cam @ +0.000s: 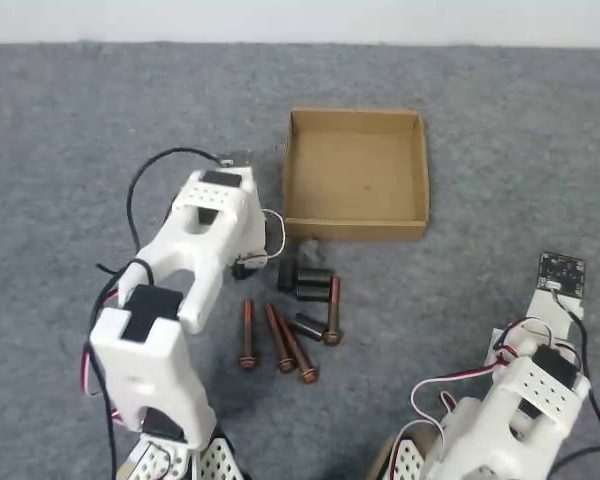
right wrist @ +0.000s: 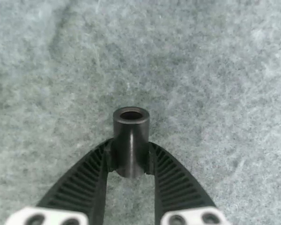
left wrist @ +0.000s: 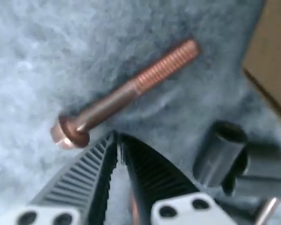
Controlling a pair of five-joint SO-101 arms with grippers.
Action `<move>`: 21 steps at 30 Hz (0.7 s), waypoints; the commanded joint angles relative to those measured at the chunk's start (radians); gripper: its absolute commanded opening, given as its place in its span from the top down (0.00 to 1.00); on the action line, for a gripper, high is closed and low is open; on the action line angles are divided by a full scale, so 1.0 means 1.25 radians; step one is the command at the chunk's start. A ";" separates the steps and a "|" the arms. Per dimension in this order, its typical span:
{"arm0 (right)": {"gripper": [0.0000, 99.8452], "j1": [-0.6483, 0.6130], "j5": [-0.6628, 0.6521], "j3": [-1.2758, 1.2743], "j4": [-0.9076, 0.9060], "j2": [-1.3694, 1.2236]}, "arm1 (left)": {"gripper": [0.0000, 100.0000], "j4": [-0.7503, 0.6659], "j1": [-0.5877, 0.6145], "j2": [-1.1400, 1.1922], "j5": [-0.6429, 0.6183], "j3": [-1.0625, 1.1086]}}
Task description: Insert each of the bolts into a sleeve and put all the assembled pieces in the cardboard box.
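The tabletop [cam: 80, 150] is mottled grey, with a pale strip along its far edge. The box [cam: 355, 228] is plain tan-brown. The bolts [cam: 248, 335] are coppery red-brown. The sleeves [cam: 305, 280] are glossy black. The left arm [cam: 195, 250] and right arm [cam: 530, 395] are white with black motors. The left hand [left wrist: 118, 138] and right hand [right wrist: 131, 147] are black and ribbed.

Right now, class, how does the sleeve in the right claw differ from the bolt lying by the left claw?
The sleeve is short, dark and hollow; the bolt is long, copper-coloured and threaded. The sleeve is gripped by the right claw; the bolt lies loose on the carpet. Both are cylindrical.
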State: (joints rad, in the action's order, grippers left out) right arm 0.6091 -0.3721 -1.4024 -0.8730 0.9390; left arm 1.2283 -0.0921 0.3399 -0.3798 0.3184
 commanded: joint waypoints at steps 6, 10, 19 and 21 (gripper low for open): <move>0.99 -0.007 -0.018 0.002 0.010 0.034 | 0.99 -0.085 0.114 -0.042 -0.058 -0.063; 0.99 -0.007 -0.018 0.002 0.010 0.034 | 0.99 -0.086 0.136 -0.039 -0.058 -0.078; 0.99 -0.004 -0.020 0.002 0.009 0.034 | 0.99 -0.254 0.173 -0.025 -0.058 -0.074; 0.99 -0.004 -0.020 0.002 0.009 0.034 | 0.99 -0.298 0.174 0.005 -0.058 -0.078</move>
State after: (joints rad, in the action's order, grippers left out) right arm 0.6091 -0.3721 -1.4024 -0.8730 0.9390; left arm 0.9413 0.1181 0.3383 -0.4411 0.2723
